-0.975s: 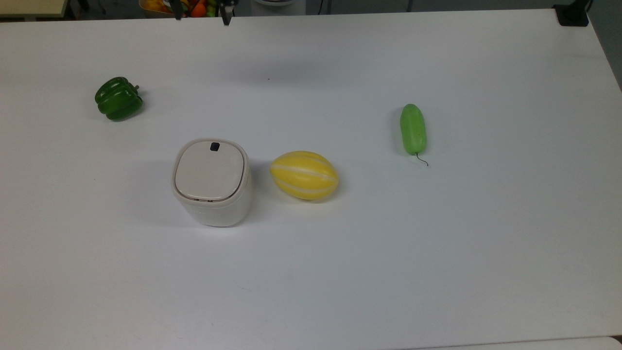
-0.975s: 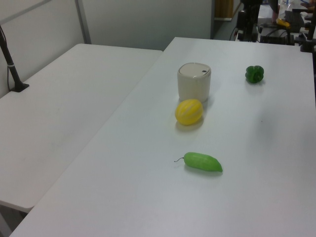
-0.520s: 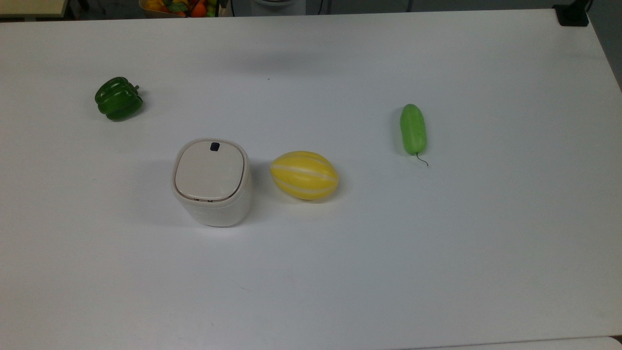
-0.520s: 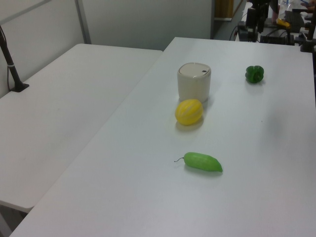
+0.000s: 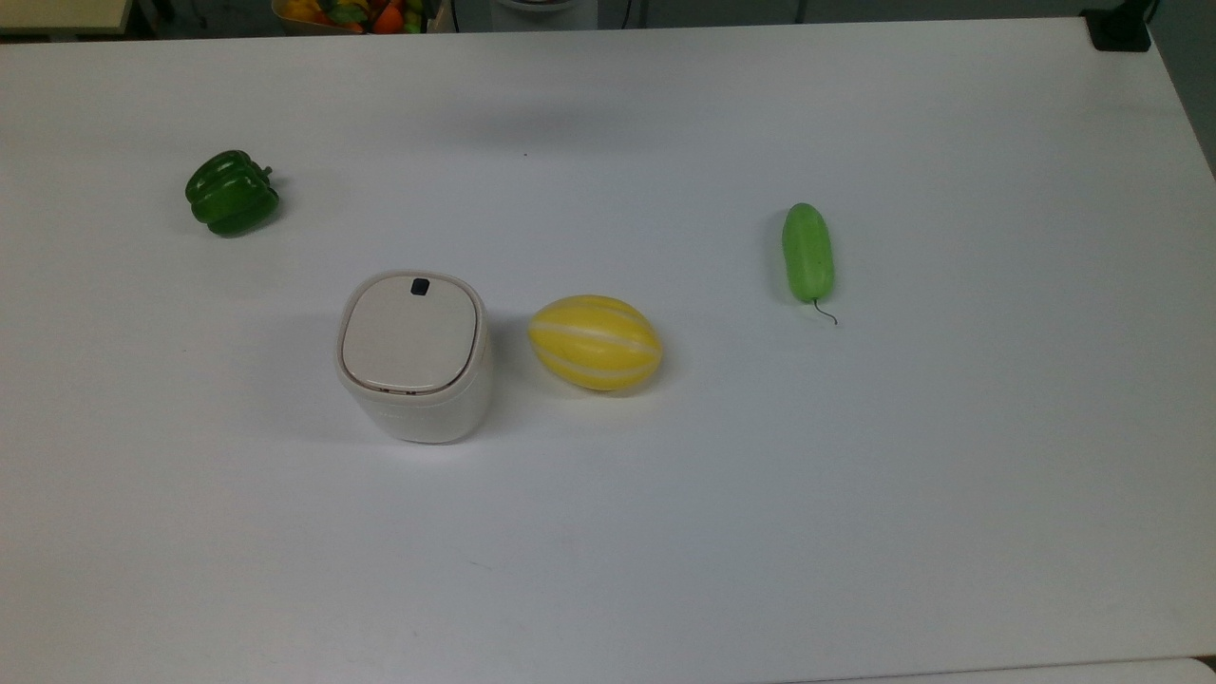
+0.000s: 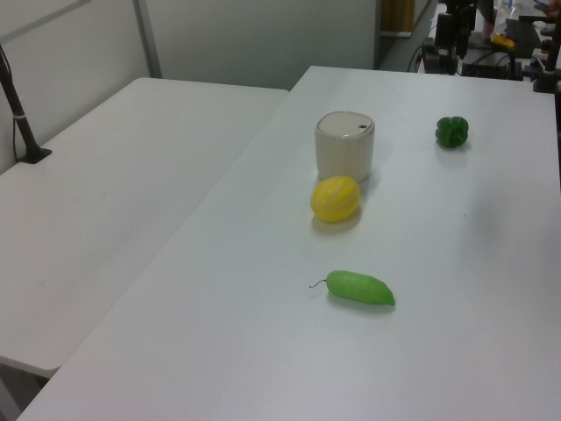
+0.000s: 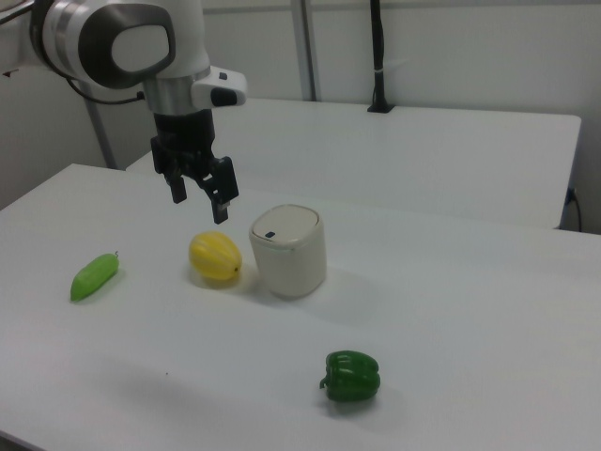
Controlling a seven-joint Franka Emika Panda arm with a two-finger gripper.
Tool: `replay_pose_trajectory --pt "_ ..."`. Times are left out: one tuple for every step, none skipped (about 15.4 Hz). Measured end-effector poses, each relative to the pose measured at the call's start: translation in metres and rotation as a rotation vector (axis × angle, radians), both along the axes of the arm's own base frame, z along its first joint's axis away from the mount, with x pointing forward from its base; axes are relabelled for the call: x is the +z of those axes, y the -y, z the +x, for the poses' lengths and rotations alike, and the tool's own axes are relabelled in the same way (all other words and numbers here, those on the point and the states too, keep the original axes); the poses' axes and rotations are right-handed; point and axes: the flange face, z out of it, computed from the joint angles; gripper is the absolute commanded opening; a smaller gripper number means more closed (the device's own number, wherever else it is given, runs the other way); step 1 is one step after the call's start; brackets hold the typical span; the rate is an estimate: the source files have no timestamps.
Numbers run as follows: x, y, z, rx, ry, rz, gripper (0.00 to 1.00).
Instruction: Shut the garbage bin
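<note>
A robotics lab is suggested. Plain white benches (image 6: 131,202) are set side by side before bare partition walls (image 7: 451,52). A robot arm (image 7: 131,42) is mounted beside them.

The bin (image 5: 414,356) stood upright on the counter (image 5: 855,475), cream-white with a rounded-square body. Its beige lid (image 5: 409,334) lay flat and shut, a small black button (image 5: 419,286) near one edge.

Garbage bin (image 5: 415,356): smooth matt plastic. Pepper (image 5: 231,193), melon (image 5: 595,342): glossy plastic. Table (image 5: 855,475): smooth matt white.
</note>
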Motion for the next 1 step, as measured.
replay_pose_trajectory --pt "0.0029 0.0024 0.0005 -0.004 0.006 -0.001 1.00"
